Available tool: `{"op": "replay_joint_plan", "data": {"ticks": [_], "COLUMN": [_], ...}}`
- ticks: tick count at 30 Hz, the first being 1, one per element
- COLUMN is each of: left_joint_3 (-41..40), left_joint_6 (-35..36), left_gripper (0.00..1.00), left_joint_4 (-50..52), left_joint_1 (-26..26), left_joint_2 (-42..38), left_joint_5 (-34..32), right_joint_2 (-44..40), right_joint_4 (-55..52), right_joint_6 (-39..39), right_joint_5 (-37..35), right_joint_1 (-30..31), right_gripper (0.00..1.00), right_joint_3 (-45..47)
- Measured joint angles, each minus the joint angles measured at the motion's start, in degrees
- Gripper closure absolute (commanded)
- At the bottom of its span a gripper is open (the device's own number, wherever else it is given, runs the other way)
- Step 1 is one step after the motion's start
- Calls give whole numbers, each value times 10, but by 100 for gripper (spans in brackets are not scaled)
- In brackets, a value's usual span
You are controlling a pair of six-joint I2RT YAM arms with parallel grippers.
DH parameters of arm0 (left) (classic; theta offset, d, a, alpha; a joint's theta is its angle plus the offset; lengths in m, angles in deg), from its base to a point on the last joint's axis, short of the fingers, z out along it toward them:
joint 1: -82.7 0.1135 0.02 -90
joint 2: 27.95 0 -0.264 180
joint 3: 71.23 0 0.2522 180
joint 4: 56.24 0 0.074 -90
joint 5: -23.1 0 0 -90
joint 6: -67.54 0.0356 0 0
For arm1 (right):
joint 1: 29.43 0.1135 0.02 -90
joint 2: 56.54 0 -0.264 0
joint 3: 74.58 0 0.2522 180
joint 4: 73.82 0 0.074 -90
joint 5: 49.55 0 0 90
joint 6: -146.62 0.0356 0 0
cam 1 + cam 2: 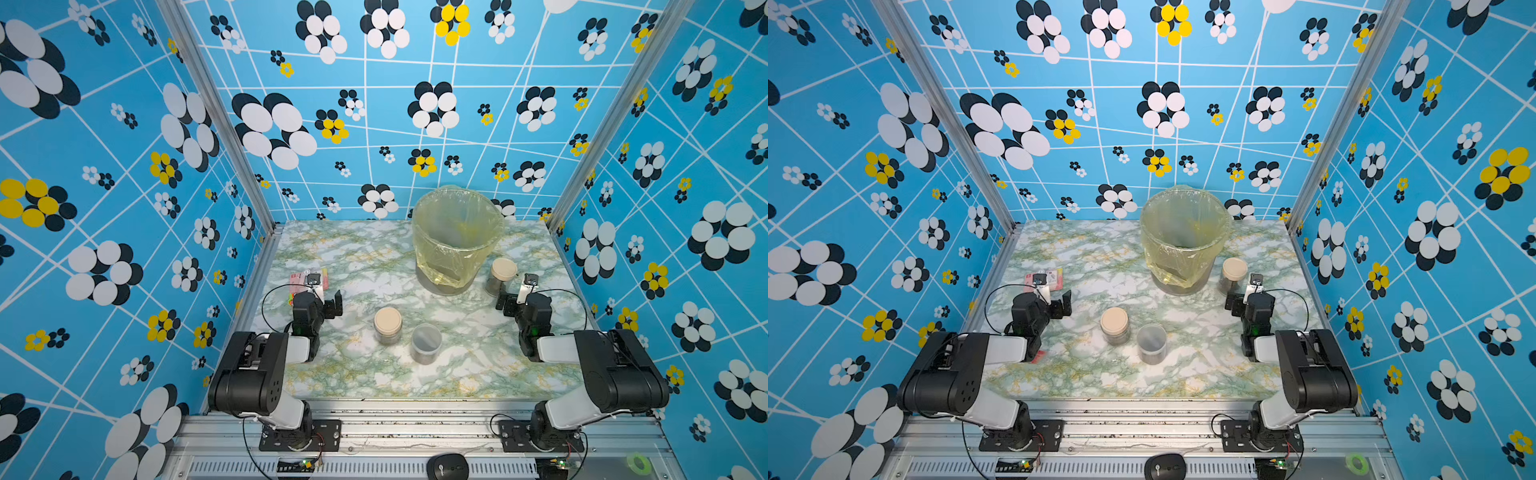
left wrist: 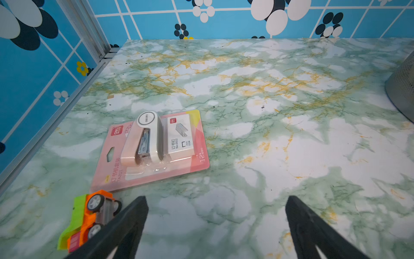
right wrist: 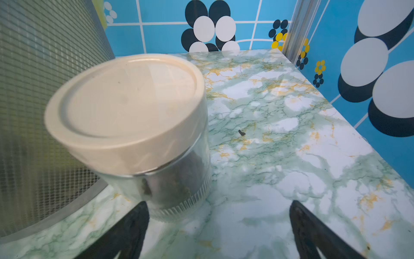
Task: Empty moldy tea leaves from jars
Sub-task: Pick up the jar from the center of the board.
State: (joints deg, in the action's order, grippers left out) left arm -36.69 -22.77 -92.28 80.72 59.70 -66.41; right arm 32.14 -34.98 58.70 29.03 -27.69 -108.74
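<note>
Three clear jars stand on the marble table. In both top views a beige-lidded jar (image 1: pixel 387 326) (image 1: pixel 1114 325) and an open translucent jar (image 1: pixel 425 344) (image 1: pixel 1151 344) sit mid-table, between the arms. The other beige-lidded jar (image 1: pixel 501 276) (image 3: pixel 143 125) stands beside the bin, and dark moldy tea leaves (image 3: pixel 177 177) show through its wall. My right gripper (image 1: pixel 515 297) (image 3: pixel 218 203) is open just short of this jar, which stands off toward one finger. My left gripper (image 1: pixel 324 297) (image 2: pixel 216 199) is open over bare table.
A mesh bin (image 1: pixel 453 266) (image 3: pixel 44 89) lined with a yellow bag stands at the back, right of centre. A pink stapler pack (image 2: pixel 154 148) and an orange-green toy truck (image 2: pixel 87 219) lie by the left gripper. A mouse (image 1: pixel 448 467) sits on the front rail.
</note>
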Motion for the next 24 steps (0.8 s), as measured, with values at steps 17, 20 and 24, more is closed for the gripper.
{"op": "replay_joint_plan", "data": {"ticks": [17, 20, 24], "left_joint_3": [2, 7, 9], "left_joint_6": [-1, -1, -1], "left_gripper": [1, 1, 1], "left_joint_4": [1, 0, 0], "left_joint_1": [8, 17, 17], "left_joint_2": [0, 0, 0], "left_joint_5": [10, 15, 15], "right_joint_2": [0, 0, 1], "right_joint_4": [7, 7, 6], "right_joint_6": [0, 0, 0], "right_joint_5": [-9, -12, -14], "right_joint_1": [0, 0, 0], "right_gripper": [1, 1, 1], "right_joint_3": [0, 0, 0]}}
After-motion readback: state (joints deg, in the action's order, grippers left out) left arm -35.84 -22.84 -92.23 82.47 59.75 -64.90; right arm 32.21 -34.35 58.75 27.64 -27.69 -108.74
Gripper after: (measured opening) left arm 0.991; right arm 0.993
